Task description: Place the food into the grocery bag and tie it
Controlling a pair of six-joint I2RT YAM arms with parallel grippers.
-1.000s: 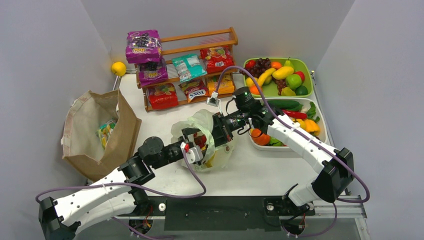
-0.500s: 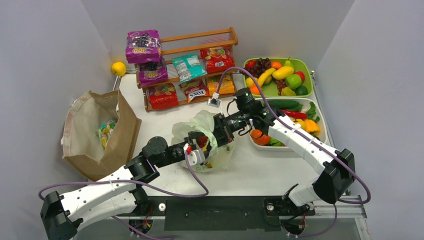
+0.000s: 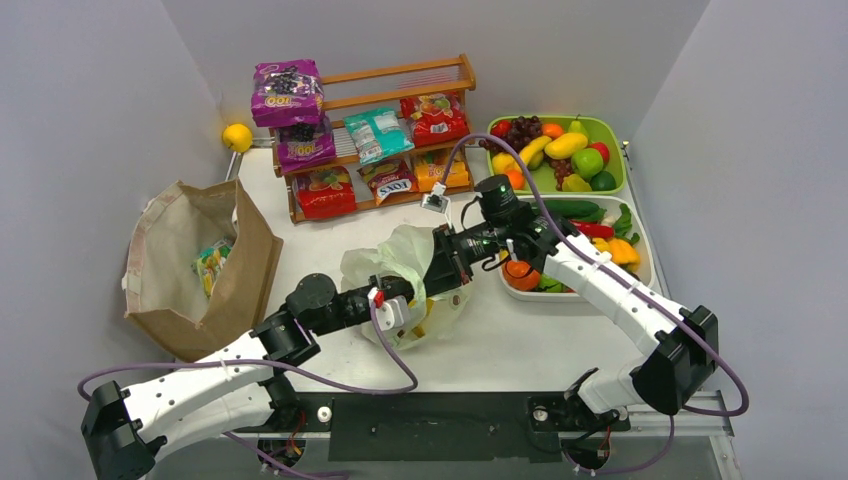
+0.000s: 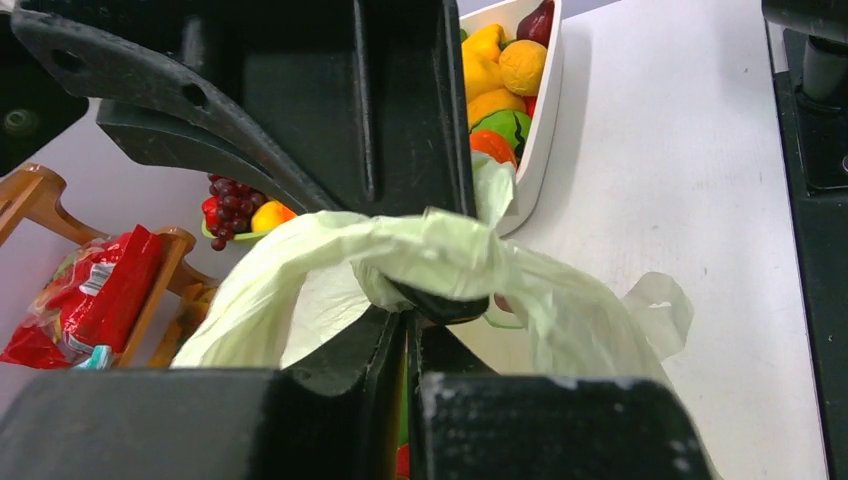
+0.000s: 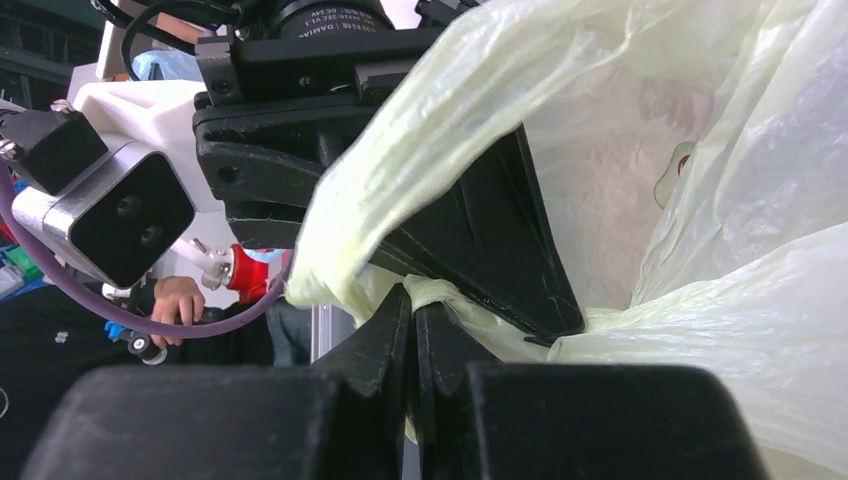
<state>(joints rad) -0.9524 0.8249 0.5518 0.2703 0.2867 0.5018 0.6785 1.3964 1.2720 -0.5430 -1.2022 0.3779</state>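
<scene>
Grocery bag [image 3: 395, 262]: we are finding it at the centre of the overhead frame, resting on the white table [image 3: 520, 345]. It is pale green, thin and translucent, heavily crumpled. A loose band of the bag is arching over the right gripper's fingers in the left wrist view. A yellow shape [image 3: 424, 322] is showing faintly through the film at its lower right.

Left gripper [image 4: 405, 335]: the arm is reaching in from the lower left, lying low and long. The jaws are pressed together, pinching bag plastic, with a sliver of green showing between them.

Right gripper [image 5: 412, 312]: the arm is coming in from the lower right, elbow bending over the white tray [image 3: 642, 268]. The jaws are clamping a fold of the bag at their tips. Both claws are meeting almost tip to tip over the bag.

Around: we are noting a wooden rack [image 3: 400, 75] of snack packets at the upper centre, a green tray [image 3: 612, 128] of fruit at the upper right, and a brown paper bag [image 3: 190, 265] at the left. A yellow ball [image 3: 237, 136] is sitting behind that bag.
</scene>
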